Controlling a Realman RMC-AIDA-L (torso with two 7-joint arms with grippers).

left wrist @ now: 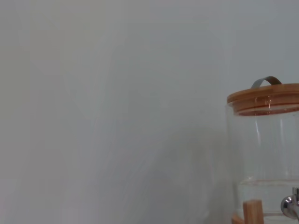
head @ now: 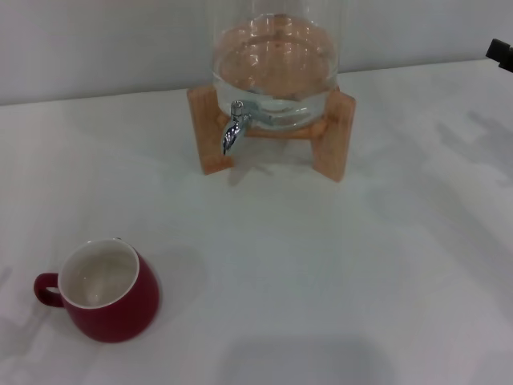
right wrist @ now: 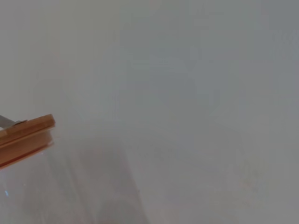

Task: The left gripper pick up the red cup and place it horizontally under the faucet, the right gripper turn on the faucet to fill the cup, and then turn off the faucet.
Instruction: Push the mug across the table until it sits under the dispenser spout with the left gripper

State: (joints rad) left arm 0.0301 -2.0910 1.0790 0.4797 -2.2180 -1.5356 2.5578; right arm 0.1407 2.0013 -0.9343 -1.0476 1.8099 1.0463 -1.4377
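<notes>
The red cup (head: 108,290) is sitting upright on the white tabletop (head: 337,265) near its front left corner, its off-white inside facing up and its small loop handle pointing toward the left edge. Nothing is touching it.

Well apart from the cup, toward the back edge of the tabletop and about midway along it, a clear glass jar (head: 276,60) is resting on a wooden stand (head: 210,132) with water filling its lower part. The faucet (head: 234,127) is sticking out of the jar's front, low down, between the stand's front legs, with its spout pointing down at bare tabletop. The cup is not lying under it.

A small black part of the right gripper (head: 500,54) is showing at the right edge of the head view, above the back right area of the tabletop; its jaws are out of sight, so whether they are wide or narrow cannot be told. The left gripper is not appearing in any view.

The left wrist view is showing the jar's wooden lid (left wrist: 264,99) with a metal handle against a plain wall (left wrist: 117,112), with a sliver of the faucet below.
</notes>
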